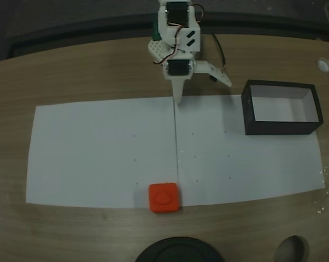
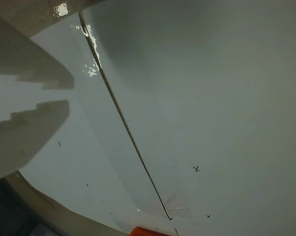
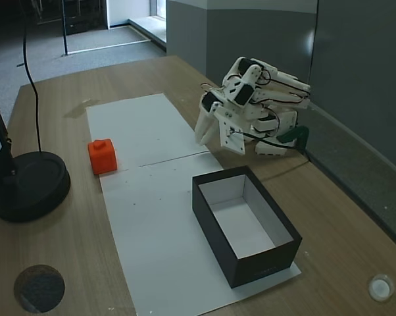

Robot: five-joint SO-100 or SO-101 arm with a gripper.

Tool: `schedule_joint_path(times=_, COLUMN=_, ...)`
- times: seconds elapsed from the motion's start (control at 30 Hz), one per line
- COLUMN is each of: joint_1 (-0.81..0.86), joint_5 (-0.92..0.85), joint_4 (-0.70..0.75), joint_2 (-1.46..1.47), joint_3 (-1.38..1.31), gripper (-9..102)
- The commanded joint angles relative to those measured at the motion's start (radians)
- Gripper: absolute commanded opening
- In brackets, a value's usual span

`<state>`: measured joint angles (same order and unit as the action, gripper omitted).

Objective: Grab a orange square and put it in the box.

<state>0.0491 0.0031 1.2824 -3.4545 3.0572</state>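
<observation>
My white two-finger gripper (image 1: pixel 178 100) hangs folded close to my base at the far edge of the wooden table (image 1: pixel 88 71), its tip just over the far edge of the white paper sheets (image 1: pixel 99 153), right where the seam between the two sheets begins. It holds nothing. In the wrist view two pale fingers (image 2: pixel 35 78) sit at the left with a narrow gap between them, and in a fixed view from the side (image 3: pixel 208 125) one finger points down at the paper while the other angles out, so my jaws stand slightly parted and empty.

The small bright orange-red plastic block (image 1: pixel 164 197) with a raised triangular mark lies on the near edge of the paper, on the seam line, well apart from my gripper. In the wrist view only a sliver of it (image 2: pixel 148 231) peeks in at the bottom edge.

The rectangular open-topped box with black outer walls and white interior (image 1: pixel 282 128) stands at the near right corner of the paper in that fixed view, upright and with nothing inside (image 3: pixel 250 263). It is well apart from the block.
</observation>
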Motion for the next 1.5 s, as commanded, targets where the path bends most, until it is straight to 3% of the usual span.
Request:
schedule_joint_path(times=0.0, joint_1=-0.009, joint_5=0.006, joint_4=0.009, joint_2=-0.02, joint_3=-0.057, gripper=0)
schedule_joint_path(times=0.73, joint_1=-0.011, joint_5=0.012, joint_4=-0.018, joint_2=-0.02, joint_3=-0.051, gripper=0)
schedule_joint_path(times=1.07, joint_1=-0.009, joint_5=0.006, joint_4=-0.449, joint_2=-0.02, joint_3=-0.135, gripper=0)
schedule_joint_path(times=1.4, joint_1=-0.009, joint_5=0.012, joint_4=-1.066, joint_2=-0.006, joint_3=-0.141, gripper=0)
schedule_joint_path(times=1.47, joint_1=-0.008, joint_5=0.006, joint_4=-1.124, joint_2=-0.005, joint_3=-0.144, gripper=4)
